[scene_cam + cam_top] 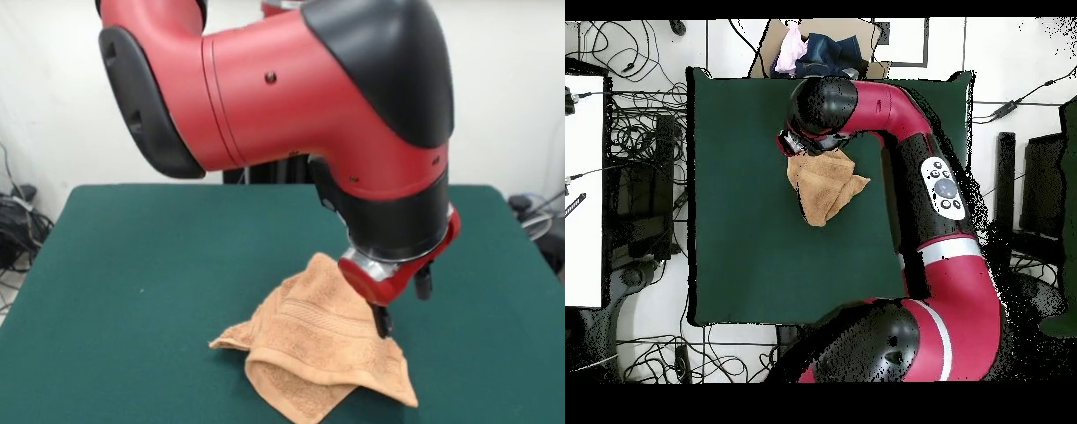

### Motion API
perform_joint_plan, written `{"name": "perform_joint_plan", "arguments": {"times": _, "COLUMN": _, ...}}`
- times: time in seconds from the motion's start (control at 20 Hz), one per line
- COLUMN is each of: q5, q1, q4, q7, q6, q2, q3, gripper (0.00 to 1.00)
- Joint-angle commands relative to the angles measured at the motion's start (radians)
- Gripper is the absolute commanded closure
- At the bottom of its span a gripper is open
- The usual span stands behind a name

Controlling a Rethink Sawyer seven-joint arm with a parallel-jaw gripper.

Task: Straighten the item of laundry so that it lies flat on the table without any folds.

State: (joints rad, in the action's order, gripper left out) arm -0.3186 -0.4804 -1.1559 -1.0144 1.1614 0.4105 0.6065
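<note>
The orange-tan towel (313, 349) lies crumpled on the green table (132, 291), near its front edge. One corner is folded over and a woven band shows on top. My gripper (403, 302) hangs over the towel's right side. Its fingers stand apart and hold nothing. One finger (382, 320) shows in front of the cloth, well above it, and the other is beside it, off the cloth. In the overhead view the towel (827, 185) lies on the table (745, 230) just below the arm's wrist, which hides the gripper.
A cardboard box (865, 32) with clothes in it stands just past the table's edge by the towel. Cables lie on the floor at the left (18, 221). A white desk (585, 180) stands beside the table. The arm (915, 130) spans the table's right side in the overhead view.
</note>
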Motion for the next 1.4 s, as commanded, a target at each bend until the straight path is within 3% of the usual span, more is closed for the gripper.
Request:
{"name": "perform_joint_plan", "arguments": {"times": 0.05, "q5": -0.011, "q1": -0.014, "q4": -0.127, "q7": 0.083, "q6": -0.070, "q2": 0.006, "q3": 0.050, "gripper": 0.00}}
{"name": "perform_joint_plan", "arguments": {"times": 0.45, "q5": 0.021, "q1": -0.054, "q4": -0.211, "q7": 0.025, "q6": -0.165, "q2": -0.038, "q3": 0.025, "gripper": 0.00}}
{"name": "perform_joint_plan", "arguments": {"times": 0.9, "q5": -0.036, "q1": -0.117, "q4": -0.253, "q7": 0.137, "q6": -0.193, "q2": -0.060, "q3": 0.026, "gripper": 0.00}}
{"name": "perform_joint_plan", "arguments": {"times": 1.15, "q5": -0.038, "q1": -0.121, "q4": -0.277, "q7": 0.064, "q6": -0.226, "q2": -0.062, "q3": 0.006, "gripper": 0.00}}
{"name": "perform_joint_plan", "arguments": {"times": 1.4, "q5": 0.014, "q1": -0.089, "q4": -0.190, "q7": 0.025, "q6": -0.066, "q2": -0.062, "q3": -0.008, "gripper": 0.00}}
